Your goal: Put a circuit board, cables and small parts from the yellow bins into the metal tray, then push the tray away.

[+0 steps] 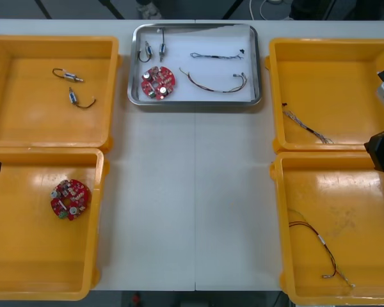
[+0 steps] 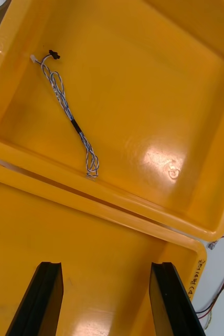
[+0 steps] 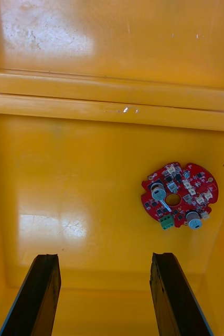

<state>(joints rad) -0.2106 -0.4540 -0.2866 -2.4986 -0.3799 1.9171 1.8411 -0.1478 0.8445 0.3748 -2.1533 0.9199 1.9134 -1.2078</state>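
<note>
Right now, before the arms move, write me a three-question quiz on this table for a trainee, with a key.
1. True or false: the metal tray already holds a circuit board.
2. Which yellow bin holds the other circuit board? A) left near bin B) right near bin C) right far bin
3. How many small metal parts lie in the left far bin?

Key: 1 true; 2 A; 3 two.
</note>
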